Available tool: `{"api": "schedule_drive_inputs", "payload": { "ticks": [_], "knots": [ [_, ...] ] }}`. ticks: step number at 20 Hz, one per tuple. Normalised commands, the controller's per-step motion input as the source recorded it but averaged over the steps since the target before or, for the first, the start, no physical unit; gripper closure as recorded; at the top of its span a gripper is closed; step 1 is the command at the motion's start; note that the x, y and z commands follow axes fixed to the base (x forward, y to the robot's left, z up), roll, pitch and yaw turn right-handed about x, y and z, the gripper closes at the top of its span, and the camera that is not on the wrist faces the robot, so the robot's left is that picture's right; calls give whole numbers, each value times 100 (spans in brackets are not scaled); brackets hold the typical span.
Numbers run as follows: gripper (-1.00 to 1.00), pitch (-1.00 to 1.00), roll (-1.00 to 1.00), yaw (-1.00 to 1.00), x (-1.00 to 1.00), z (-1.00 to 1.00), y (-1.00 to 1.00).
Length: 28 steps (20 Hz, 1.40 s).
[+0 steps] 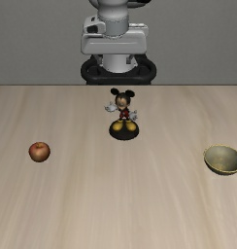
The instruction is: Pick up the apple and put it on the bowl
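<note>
On the left, apple: a small round red apple (39, 152) rests on the pale wooden table (118, 209), toward the exterior view's left, with nothing touching it.
Apple's shape: near-round, so no long axis should matter for a grasp.
Bowl: a shallow olive-green bowl (223, 160) sits at the exterior view's right, well apart from the apple.
Between them: a Mickey Mouse figurine (122, 115) in red shorts stands upright on a black disc, nearer the robot than either.
Robot: the white and grey arm base (116, 44) stands at the table's edge behind the figurine.
Pincer: whether it is open or closed cannot be told.
Key relation: the apple lies forward of the base and off to the exterior view's left, so the reach likely heads that way first.
</note>
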Motion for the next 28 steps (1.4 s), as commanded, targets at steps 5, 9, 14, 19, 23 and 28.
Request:
{"api": "schedule_drive_inputs", "payload": {
  "ticks": [5, 9, 14, 19, 23, 28],
  "knots": [
    [-100, 0, 0, 0, 0, 0, -100],
    [-100, 0, 0, 0, 0, 0, -100],
    [-100, 0, 0, 0, 0, 0, -100],
    [-100, 0, 0, 0, 0, 0, -100],
    [-100, 0, 0, 0, 50, 0, -50],
    [-100, 0, 0, 0, 100, 0, 0]
  ]
}}
